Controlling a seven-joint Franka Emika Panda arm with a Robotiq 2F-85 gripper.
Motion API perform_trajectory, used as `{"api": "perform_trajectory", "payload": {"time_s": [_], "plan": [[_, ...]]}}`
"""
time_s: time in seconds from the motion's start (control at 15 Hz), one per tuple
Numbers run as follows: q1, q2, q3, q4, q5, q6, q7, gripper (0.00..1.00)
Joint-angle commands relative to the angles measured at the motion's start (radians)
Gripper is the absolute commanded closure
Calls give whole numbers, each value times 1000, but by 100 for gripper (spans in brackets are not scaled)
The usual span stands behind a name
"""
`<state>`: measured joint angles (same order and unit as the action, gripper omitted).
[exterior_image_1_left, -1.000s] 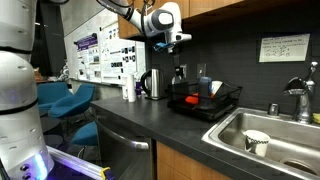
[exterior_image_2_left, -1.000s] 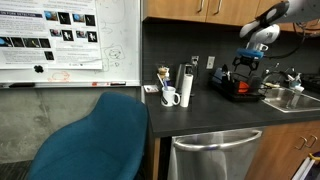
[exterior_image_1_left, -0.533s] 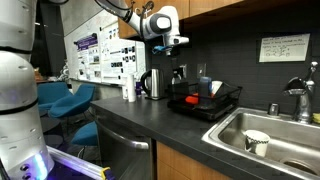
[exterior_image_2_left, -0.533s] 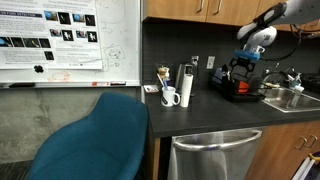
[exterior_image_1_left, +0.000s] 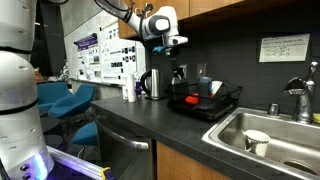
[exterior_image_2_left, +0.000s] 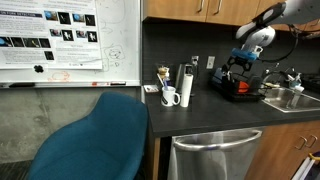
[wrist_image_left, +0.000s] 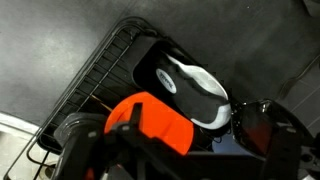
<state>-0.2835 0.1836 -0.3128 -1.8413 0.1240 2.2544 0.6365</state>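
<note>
Wrist view: wide-open claw (wrist_image_left: 170, 150) above dish rack (wrist_image_left: 97, 82), dark counter (wrist_image_left: 60, 40) outside its rim.

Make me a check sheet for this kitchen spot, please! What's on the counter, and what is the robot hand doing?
surface: dark counter, flat, with a sink set in.
job's things: black dish rack holding an orange item and a black-and-white item.
clutter: kettle and white mug on the counter; white cup in the sink.
jaws: open, hanging above the dish rack, holding nothing.
cables: a black one looping from the robot arm.
surroundings: blue chair, whiteboard, wooden cabinets.
</note>
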Motion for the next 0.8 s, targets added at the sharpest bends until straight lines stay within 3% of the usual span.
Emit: {"api": "perform_trajectory", "payload": {"time_s": [0.0, 0.73], "plan": [[4, -13, 0, -11, 8, 26, 5, 0], [5, 4, -11, -12, -30, 24, 22, 0]]}}
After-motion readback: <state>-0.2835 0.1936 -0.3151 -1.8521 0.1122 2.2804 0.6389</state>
